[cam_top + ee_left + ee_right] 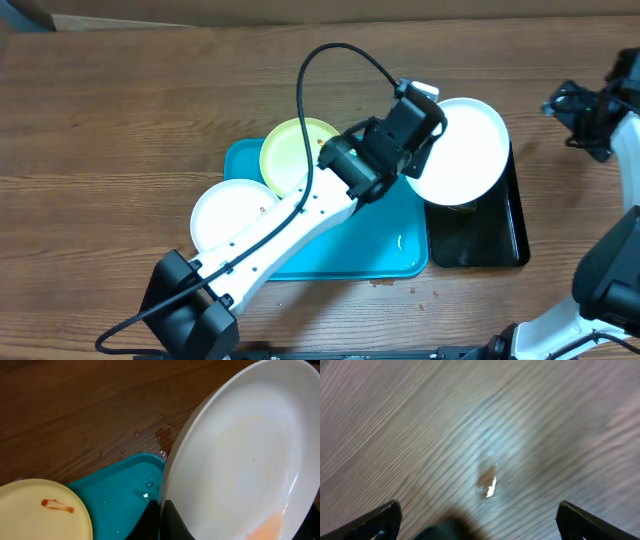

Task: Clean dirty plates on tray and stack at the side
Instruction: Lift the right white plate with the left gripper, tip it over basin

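Note:
My left gripper (420, 135) is shut on the rim of a white plate (462, 150) and holds it raised and tilted over the black tray. In the left wrist view my left gripper (161, 510) pinches the rim of that plate (240, 455), which has a faint orange smear. A pale yellow-green plate (288, 150) with an orange-brown smear (57, 505) and a second white plate (228, 212) lie on the turquoise tray (390, 240). My right gripper (590, 115) is open and empty over bare wood at the far right (480, 515).
A black tray (505, 235) lies right of the turquoise tray, partly under the held plate. Small drops and crumbs lie on the wood (385, 284) near the front of the tray. A wet patch shows on the table (162, 435) beyond the tray's corner.

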